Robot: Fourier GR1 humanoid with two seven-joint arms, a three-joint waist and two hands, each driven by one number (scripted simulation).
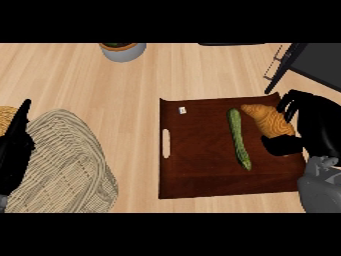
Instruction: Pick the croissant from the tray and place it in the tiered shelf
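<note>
While your right hand [317, 125] curls fingers and thumb round the golden-brown flaky croissant [265, 120], its palm hides the pastry's right end. Just left of that hand you see a long green cucumber [239, 139] on the dark brown wooden tray [195, 175]. Your left hand [7, 150], fingers straight, covers part of a pale woven basket [69, 160]. Beyond the right hand, the black metal tiered shelf [324, 62] is cut off.

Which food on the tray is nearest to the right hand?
The golden-brown croissant, which the right hand curls round; the green cucumber lies apart, further left.
</note>
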